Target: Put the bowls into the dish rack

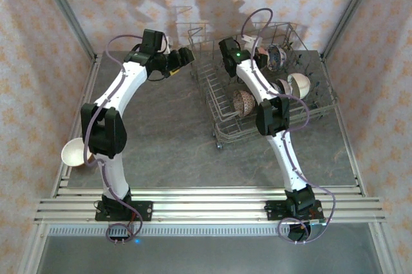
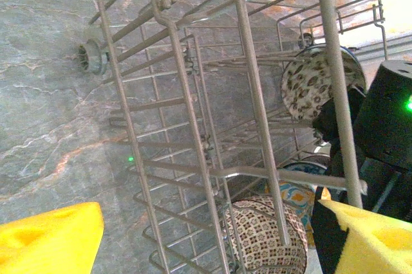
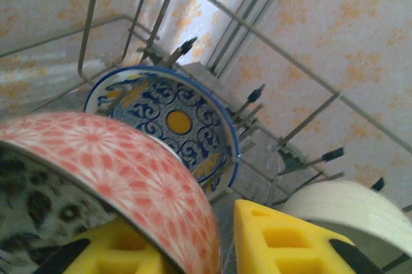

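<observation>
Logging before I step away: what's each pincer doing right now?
Left pincer: open, empty.
Right pincer: closed on the pink floral bowl.

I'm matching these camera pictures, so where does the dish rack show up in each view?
Top external: dish rack, from the centre to the right.
Left wrist: dish rack wires across the middle.
Right wrist: its wires along the top.
Shared landmark: the bowl in the right gripper.

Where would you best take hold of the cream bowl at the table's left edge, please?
The cream bowl shows its open mouth upward, so probably pinch its thin rim, one gripper finger inside and one outside, coming down from above on its left side; the left arm hides its right side.
</observation>
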You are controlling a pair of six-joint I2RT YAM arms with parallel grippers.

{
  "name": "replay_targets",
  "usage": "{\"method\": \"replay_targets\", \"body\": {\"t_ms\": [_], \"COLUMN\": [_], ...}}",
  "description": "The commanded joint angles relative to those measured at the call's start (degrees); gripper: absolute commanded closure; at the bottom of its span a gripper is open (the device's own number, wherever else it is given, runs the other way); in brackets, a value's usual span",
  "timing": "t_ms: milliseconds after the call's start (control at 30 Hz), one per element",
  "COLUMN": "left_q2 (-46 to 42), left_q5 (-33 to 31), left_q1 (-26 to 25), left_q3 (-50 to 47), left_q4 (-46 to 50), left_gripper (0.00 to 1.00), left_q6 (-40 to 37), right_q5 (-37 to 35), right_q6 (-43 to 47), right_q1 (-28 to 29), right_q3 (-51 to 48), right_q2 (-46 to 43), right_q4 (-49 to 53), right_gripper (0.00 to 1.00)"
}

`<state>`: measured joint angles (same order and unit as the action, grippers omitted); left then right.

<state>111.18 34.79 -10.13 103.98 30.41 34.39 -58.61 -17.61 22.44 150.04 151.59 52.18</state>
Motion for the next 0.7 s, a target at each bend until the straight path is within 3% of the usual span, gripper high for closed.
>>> {"method": "replay_targets", "body": {"t_ms": [0,133,300,467,667], "left_q2": [-5.08,-8.5,-13.08,-19.31,-23.16], "left_q5": [-3.47,-9.37,-21.87,-29.75,-34.04], "left_q1": [-0.74,-0.71,0.71,5.61,13.55], "left_q3": [-1.52,-3.23,-4.25,-8.46,-13.06], "left_q4": [1.8,5.64,15.86,23.33,32.7], "left_gripper": [0.15,0.14,0.14,0.12,0.07], "left_q6": [-0.46,-0.64,1.77,5.82,6.1], "right_q5": [0.74,2.98,6.68,11.01,16.3], "right_q6": [-0.41,0.8,3.81,5.71,8.06], "right_q1": [-0.2,0.17,0.51,0.55,0.61], "right_q3": [2.58,2.0,-2.26,-12.57,-24.02], "right_q2": [-0.27,-3.38,-11.4,-21.53,-31.27], "right_q4": [0.48,2.11,3.72,3.03,-0.31], "right_gripper": [0.54,0.32,0.13,0.05,0.02]}}
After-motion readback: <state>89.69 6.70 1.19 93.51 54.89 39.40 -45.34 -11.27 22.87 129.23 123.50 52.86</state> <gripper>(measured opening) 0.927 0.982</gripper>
